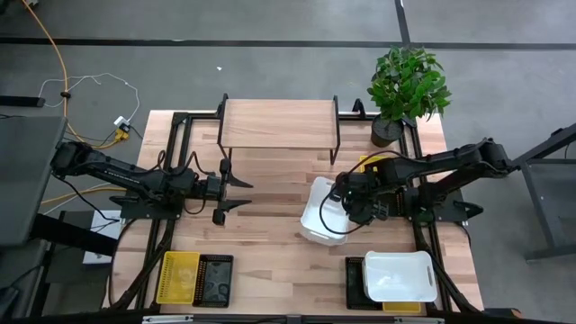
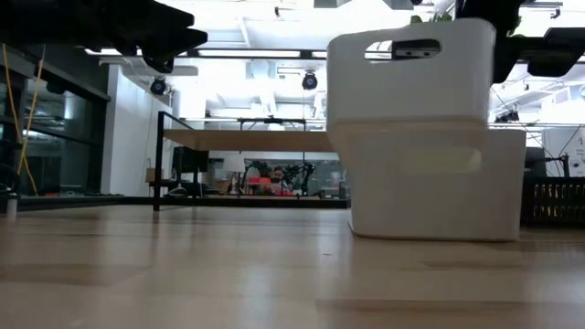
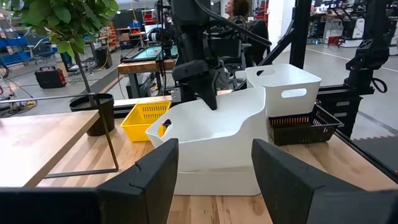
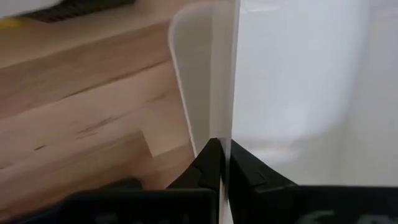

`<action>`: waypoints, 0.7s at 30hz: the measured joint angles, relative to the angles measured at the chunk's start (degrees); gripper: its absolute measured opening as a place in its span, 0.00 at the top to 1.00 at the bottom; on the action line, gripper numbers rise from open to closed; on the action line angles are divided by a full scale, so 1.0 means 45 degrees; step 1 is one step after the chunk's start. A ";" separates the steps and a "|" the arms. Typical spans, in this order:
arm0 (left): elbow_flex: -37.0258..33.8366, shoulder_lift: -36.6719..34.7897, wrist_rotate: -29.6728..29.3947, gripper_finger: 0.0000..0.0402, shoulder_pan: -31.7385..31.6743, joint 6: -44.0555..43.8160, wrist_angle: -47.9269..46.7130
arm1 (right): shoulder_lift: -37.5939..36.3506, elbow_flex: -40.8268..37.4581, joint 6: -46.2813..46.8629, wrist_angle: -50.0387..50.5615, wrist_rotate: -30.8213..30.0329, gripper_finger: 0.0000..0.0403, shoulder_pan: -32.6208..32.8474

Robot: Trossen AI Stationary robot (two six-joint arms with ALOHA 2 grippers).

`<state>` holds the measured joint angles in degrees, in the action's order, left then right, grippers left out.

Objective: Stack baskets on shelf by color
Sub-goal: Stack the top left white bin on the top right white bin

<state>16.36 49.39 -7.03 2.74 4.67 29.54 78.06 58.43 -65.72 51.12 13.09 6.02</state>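
Observation:
Two white baskets stand nested at the table's middle: the upper one (image 1: pixel 322 209) sits in the lower one (image 2: pixel 439 187). My right gripper (image 1: pixel 346 200) is shut on the upper basket (image 3: pixel 211 124) at its right side. My left gripper (image 1: pixel 241 193) is open and empty, above the table to the left of the white baskets, pointing at them; its fingers (image 3: pixel 155 180) frame them in the left wrist view. The shelf (image 1: pixel 279 124) stands at the table's far side, its wood top bare. My right gripper pinches the upper white basket's wall at its rim (image 4: pixel 225 134), on the side toward the table's right (image 3: pixel 214 102). One finger is inside the basket and one outside. The fingers come from above, pointing down. The basket stands upright, its lower part inside the lower white basket.
A yellow basket (image 1: pixel 178 274) and a black basket (image 1: pixel 214 279) lie at the near left. Another white basket (image 1: pixel 400 274) sits over a black one (image 1: pixel 355 281) at the near right. A yellow basket (image 3: pixel 146 118) and a potted plant (image 1: pixel 405 85) stand at the far right.

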 joint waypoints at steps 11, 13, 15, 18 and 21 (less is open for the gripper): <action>0.0000 0.0000 0.0000 0.52 0.0000 -0.0029 0.0000 | 0.0000 -0.0005 -0.1760 -0.0607 0.0400 1.00 -0.0352; 0.0000 0.0000 0.0000 0.52 0.0000 -0.0057 0.0000 | 0.0000 -0.0005 -0.1906 -0.0508 0.0207 1.00 -0.0499; 0.0000 0.0000 0.0000 0.52 0.0000 -0.0334 0.0000 | 0.0000 -0.0005 -0.2048 -0.0545 -0.0062 1.00 -0.0570; 0.0000 0.0000 0.0000 0.52 0.0000 -0.0559 0.0000 | 0.0000 -0.0005 -0.1989 -0.0547 -0.0260 1.00 -0.0512; 0.0000 0.0000 0.0000 0.52 -0.0001 -0.0563 0.0000 | 0.0000 -0.0005 -0.1665 -0.0551 -0.0216 1.00 -0.0491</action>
<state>16.36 49.39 -7.03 2.74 2.13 29.54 78.06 58.41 -73.21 48.64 12.12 3.81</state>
